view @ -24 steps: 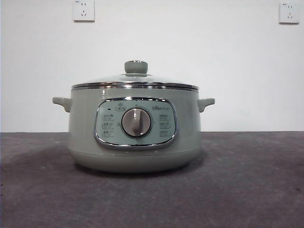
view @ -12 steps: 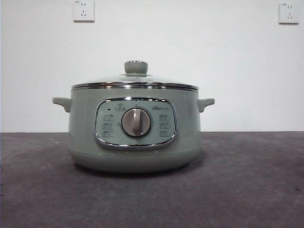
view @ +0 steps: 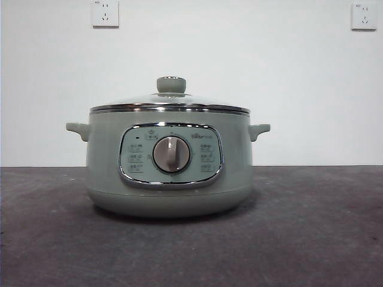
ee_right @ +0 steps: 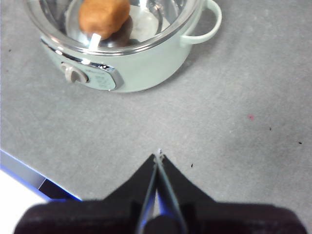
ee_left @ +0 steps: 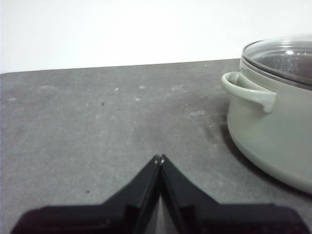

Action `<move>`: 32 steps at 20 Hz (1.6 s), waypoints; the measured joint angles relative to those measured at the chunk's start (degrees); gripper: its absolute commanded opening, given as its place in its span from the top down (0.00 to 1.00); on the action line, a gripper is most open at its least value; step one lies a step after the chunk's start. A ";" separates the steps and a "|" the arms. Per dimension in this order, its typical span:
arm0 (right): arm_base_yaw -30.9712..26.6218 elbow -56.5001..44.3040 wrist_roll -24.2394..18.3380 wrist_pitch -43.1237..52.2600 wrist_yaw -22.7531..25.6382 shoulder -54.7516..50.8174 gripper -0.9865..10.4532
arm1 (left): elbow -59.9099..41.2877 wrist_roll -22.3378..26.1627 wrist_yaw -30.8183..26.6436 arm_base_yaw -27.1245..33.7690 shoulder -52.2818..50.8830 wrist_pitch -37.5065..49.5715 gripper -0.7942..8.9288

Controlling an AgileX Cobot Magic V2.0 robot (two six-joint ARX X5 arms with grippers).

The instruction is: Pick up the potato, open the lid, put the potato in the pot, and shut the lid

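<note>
The pale green pot [view: 108, 161] stands in the middle of the dark table with the glass lid [view: 170, 101] resting flat on its rim. From above, the right wrist view shows the orange-brown potato [ee_right: 104, 17] inside the pot [ee_right: 146, 66], seen through the lid [ee_right: 161, 14]. My right gripper [ee_right: 158, 156] hangs high above the table in front of the pot, shut and holding nothing. Low over the table beside the pot's side handle [ee_left: 248, 90], my left gripper [ee_left: 159, 157] is shut and holds nothing. Neither arm shows in the front view.
The table's front edge with a blue strip [ee_right: 29, 175] lies below the right gripper. Two wall sockets [view: 105, 13] [view: 364, 16] sit on the white wall behind. Bare grey tabletop [ee_left: 97, 122] stretches beside the pot [ee_left: 273, 131].
</note>
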 measured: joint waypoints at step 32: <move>-37.22 -61.16 -7.56 55.69 -2.58 -48.26 0.91 | 0.00 0.00 0.00 0.00 2.82 -1.20 0.92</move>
